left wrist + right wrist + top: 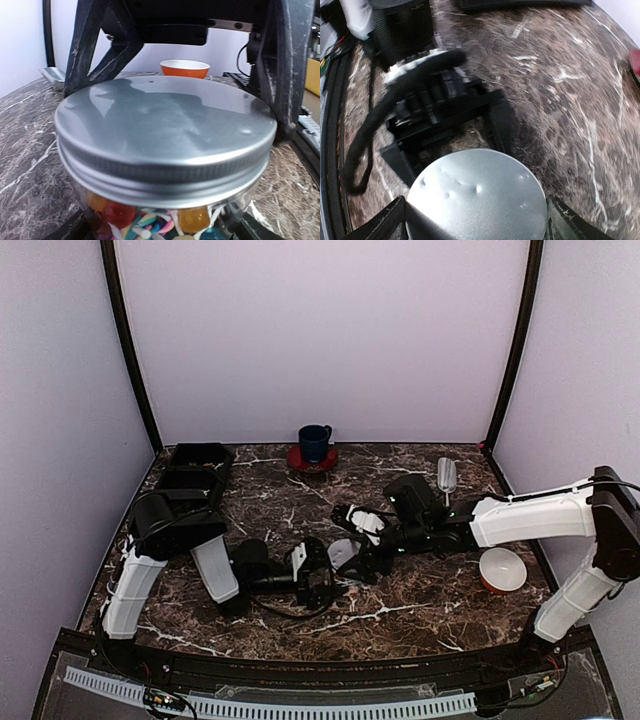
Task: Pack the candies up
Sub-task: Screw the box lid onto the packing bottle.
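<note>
**A:** What's the setting?

**B:** A dark marble table (430,612) with white veins. Pale lilac walls (320,330) close it in, with black posts (128,350) in the back corners.

**A:** And the candies?

**B:** The candies (150,222) are inside a clear jar (95,202) near the middle of the table, between the two arms. A silver screw lid (165,120) sits on the jar, with a few small dents on top.

**A:** Which way do they point?

**B:** No single way, they're a jumble. The round orange and red pieces have no long axis. The thin pale sticks lie crosswise at mixed angles. The jar itself stands on end with its lid facing up.

**A:** What about the hands?

**B:** The left gripper (160,232) comes in low from the side. Its fingers (67,230) are spread wide and clamped against the glass below the lid. The right gripper (477,221) reaches in from above. Its fingers (387,220) are also wide, one at each side of the lid's rim. I can't tell whether they press on it.

**A:** Anything else on the table?

**B:** A blue cup (314,441) stands on a red saucer (312,461) at the back. Black bins (197,468) are at back left and a metal scoop (447,477) at back right. An orange bowl (502,569) with a white inside sits near the right arm.
</note>
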